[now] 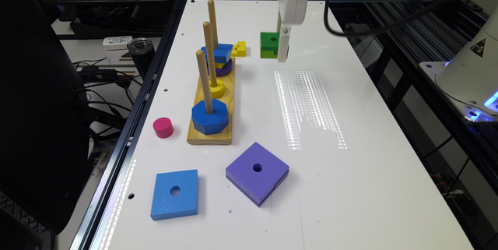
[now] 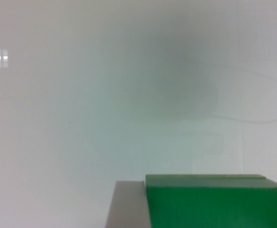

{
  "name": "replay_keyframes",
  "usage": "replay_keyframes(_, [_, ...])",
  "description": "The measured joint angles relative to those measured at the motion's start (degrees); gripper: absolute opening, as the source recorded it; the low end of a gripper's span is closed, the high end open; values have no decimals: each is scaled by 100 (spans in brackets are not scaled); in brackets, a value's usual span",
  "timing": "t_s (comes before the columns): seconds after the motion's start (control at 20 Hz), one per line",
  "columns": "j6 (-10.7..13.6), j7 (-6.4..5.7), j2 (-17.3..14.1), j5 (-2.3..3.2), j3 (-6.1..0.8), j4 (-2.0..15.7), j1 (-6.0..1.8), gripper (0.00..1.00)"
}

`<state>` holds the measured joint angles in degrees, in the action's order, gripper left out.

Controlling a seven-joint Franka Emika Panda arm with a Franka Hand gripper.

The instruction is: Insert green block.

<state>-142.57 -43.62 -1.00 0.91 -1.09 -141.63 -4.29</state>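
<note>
The gripper (image 1: 283,53) pinches the green block (image 1: 269,45) and holds it above the white table (image 1: 350,187), beside the wooden peg stand (image 1: 211,131). Pickup looks done; carrying it over a peg (image 1: 212,18) and lowering remain.

Green block (image 1: 269,44): small thick square, dark green top layer over lime-green lower layer, round hole in centre of top, stepped notch on side facing camera. Top face level, upright. Sits toward far part of white counter (image 1: 350,172), against white pincer (image 1: 284,49) on exterior view's right. Wrist view: green block (image 2: 216,202) shows blurred flat green face, white surface behind.
</note>
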Motion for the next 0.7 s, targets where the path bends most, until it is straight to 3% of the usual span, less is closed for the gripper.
replay_keyframes(0.7, [988, 0, 1007, -11, -7, 113, 1, 0])
